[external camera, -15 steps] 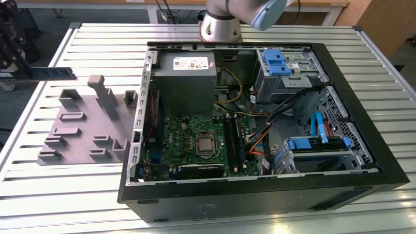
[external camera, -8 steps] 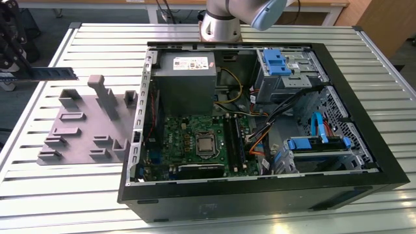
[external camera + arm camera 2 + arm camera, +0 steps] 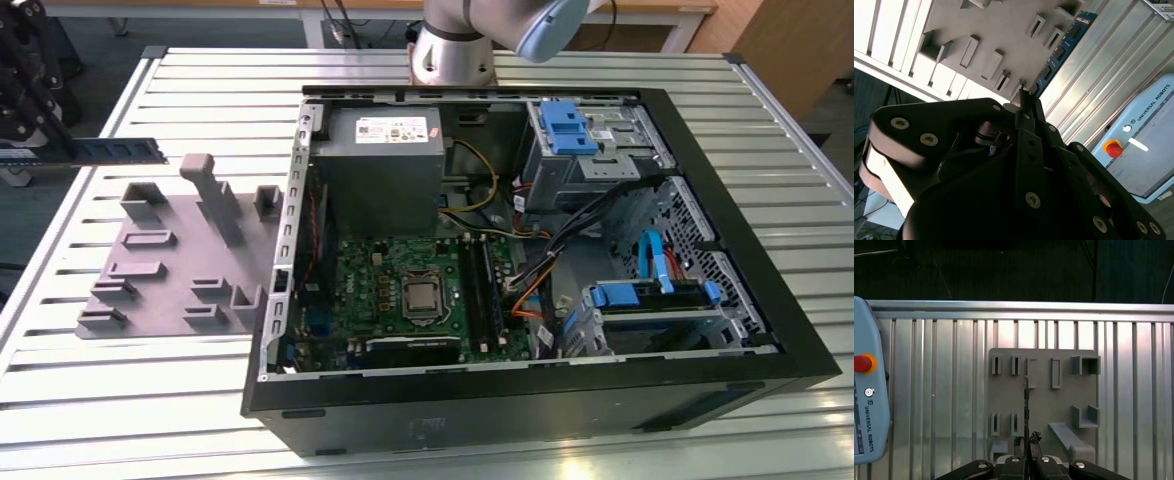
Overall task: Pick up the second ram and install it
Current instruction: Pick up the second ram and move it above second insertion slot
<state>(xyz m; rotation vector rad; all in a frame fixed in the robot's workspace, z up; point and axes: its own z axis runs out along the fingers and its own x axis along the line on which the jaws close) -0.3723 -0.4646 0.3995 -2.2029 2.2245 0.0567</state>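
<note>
Here's the gripper (image 3: 1026, 441), hanging by the bench (image 3: 134, 400) edge at the exterior view's left, fingers (image 3: 1025, 135) pinched narrow around the middle of the second ram (image 3: 120, 150). The stick juts out level in the air, just above the grey holder block (image 3: 174, 250) and its upright posts. A teach pendant (image 3: 866, 390) lies on the bench beside the holder. The open computer case (image 3: 467, 420) sits well apart toward the exterior view's right, its side wall standing between the stick and the motherboard (image 3: 400, 270)
</note>
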